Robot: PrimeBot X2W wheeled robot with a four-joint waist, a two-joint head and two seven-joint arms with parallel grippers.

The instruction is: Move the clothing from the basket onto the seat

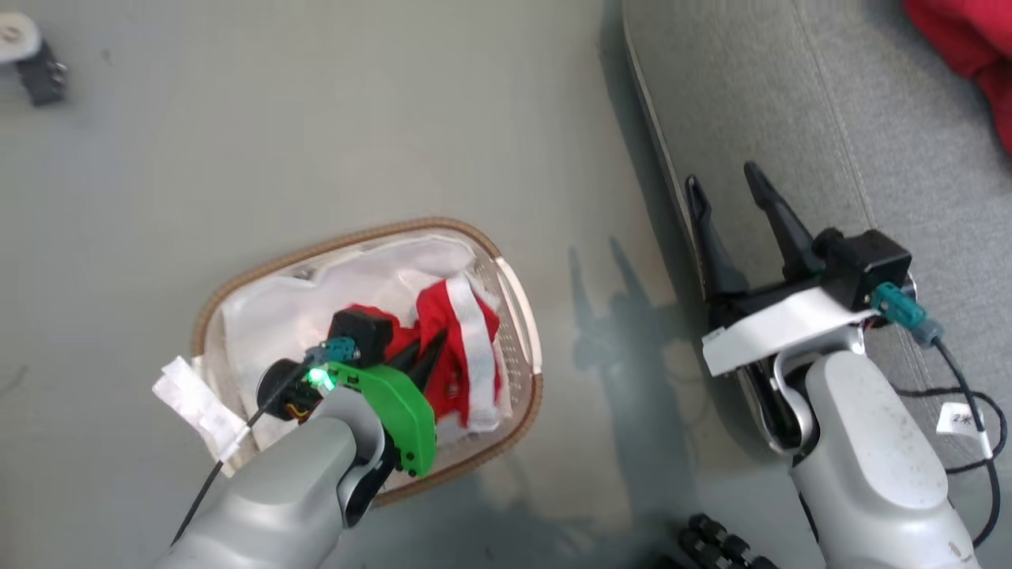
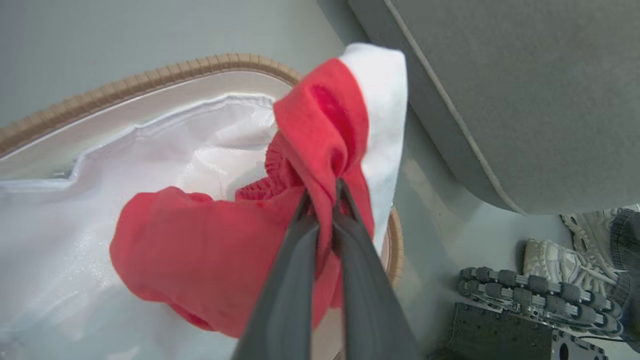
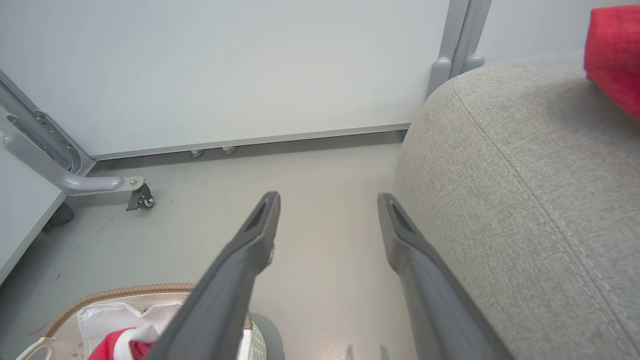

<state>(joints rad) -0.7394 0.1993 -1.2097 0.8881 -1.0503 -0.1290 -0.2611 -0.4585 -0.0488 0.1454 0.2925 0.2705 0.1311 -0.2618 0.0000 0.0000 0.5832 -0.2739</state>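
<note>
Grey floor [image 1: 395, 118], basket [image 1: 348, 235] beside seat [image 1: 791, 118], clothing [image 2: 200, 250] in left end effector [image 2: 322, 192], shoe [image 2: 555, 255] nearby

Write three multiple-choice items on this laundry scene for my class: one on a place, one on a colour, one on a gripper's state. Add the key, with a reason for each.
1. Where does the basket stand?
A. On the floor, beside the seat
B. On top of the seat
C. On a table

2. What colour is the basket's woven rim?
A. Blue
B. Brown
C. Black

3. What state is the left gripper in?
A. Open above the floor
B. Shut on the clothing
C. Open inside the basket

Key:
1 A: the head view shows the basket on the grey floor, left of the seat's edge.
2 B: the rim shows brown in the head and left wrist views.
3 B: in the left wrist view its fingers are pinched together with red fabric between them.
</note>
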